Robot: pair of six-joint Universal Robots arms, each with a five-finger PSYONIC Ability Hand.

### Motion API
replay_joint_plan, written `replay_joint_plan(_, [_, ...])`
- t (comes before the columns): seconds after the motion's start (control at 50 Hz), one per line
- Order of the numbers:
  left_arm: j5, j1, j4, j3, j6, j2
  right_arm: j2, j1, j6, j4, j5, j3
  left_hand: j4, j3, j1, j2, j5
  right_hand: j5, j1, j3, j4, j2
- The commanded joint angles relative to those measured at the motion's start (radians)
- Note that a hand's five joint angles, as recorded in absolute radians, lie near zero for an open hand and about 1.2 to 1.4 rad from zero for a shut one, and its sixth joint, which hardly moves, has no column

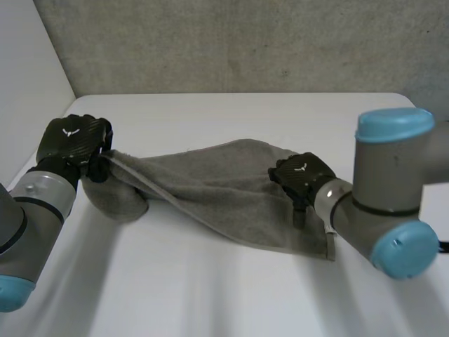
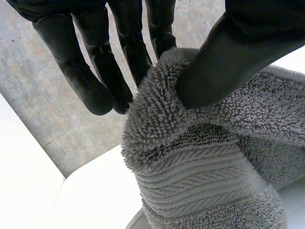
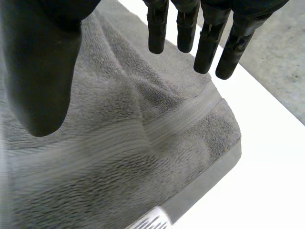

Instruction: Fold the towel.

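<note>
A grey towel stretches across the white table. My left hand holds the towel's left corner lifted off the table; below it the cloth sags in a bunch. In the left wrist view the thumb pinches a fold of the towel against the fingers. My right hand hovers over the towel's right end, which lies flat. In the right wrist view its fingers are straight and spread from the thumb, with nothing between them. Below them lies the towel, its corner with a white label.
A rough grey wall rises behind the table's far edge, and a white wall stands at the left. Bare tabletop lies in front of the towel. My right arm's wrist reaches over the table's right side.
</note>
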Motion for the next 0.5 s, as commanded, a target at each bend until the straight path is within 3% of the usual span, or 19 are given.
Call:
replay_joint_plan(0.02, [0.000, 0.000, 0.003, 0.006, 0.000, -0.020, -0.161, -0.005, 0.077, -0.151, -0.001, 0.266, -0.118, -0.141, -0.001, -0.090, -0.235, -0.015, -0.057, -0.053, -0.045, -0.040])
replay_joint_plan(0.22, [0.000, 0.000, 0.006, 0.003, 0.000, -0.032, -0.195, -0.102, 0.065, -0.280, -0.034, 0.497, -0.118, -0.141, -0.001, -0.090, -0.235, 0.116, 0.075, 0.079, 0.087, 0.091])
replay_joint_plan(0.38, [0.000, 0.000, 0.007, -0.002, 0.000, -0.032, -0.178, -0.158, 0.035, -0.376, -0.097, 0.544, -0.118, -0.141, -0.001, -0.090, -0.235, 0.263, 0.222, 0.226, 0.234, 0.238])
replay_joint_plan(0.5, [0.000, 0.000, 0.007, -0.005, 0.000, -0.032, -0.129, -0.165, 0.007, -0.401, -0.099, 0.541, -0.118, -0.141, -0.001, -0.090, -0.235, 0.287, 0.246, 0.250, 0.257, 0.262])
